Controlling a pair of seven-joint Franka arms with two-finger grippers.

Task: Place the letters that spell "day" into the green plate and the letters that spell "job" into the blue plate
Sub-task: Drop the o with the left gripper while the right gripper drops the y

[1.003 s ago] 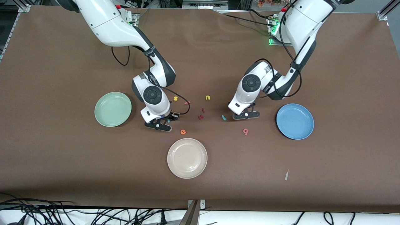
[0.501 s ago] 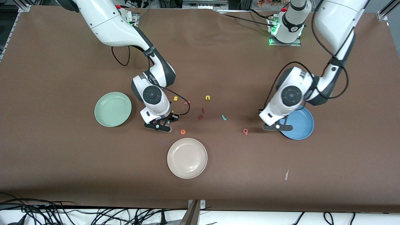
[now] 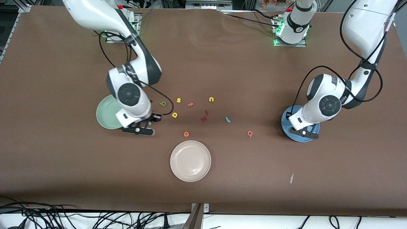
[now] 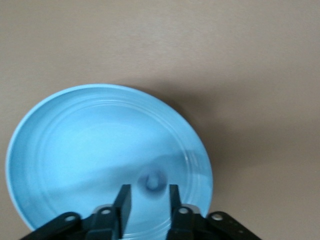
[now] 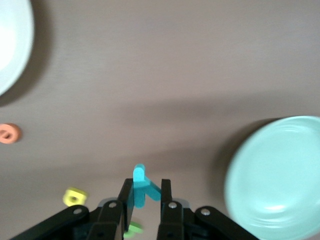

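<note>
The right gripper's fingers (image 5: 126, 197) pinch the teal "y" (image 5: 142, 187) by its lower part, so only one end of the letter sticks out past the tips. The right gripper (image 3: 148, 123) hangs over the brown table (image 3: 222, 63), just beside the rim of the green plate (image 3: 106, 111), which sits at mid-height of the front view toward the right arm's end and holds no letters.

The left gripper's fingers (image 4: 123, 197) stand apart with nothing between them. Just past their tips the blue "o" (image 4: 152, 181) shows, blurred, against the floor of the blue plate (image 4: 75, 150). The left gripper (image 4: 147, 191) hangs over that plate.

In the middle of the front view, the green "a" (image 3: 163, 103) and yellow "d" (image 3: 174, 114) lie on the table near the right gripper. The teal "j" (image 3: 227, 120) and pink "b" (image 3: 250, 134) lie between the centre and the blue plate. The orange "e" (image 3: 186, 134) lies just above the cream plate (image 3: 190, 161) at lower centre.
</note>
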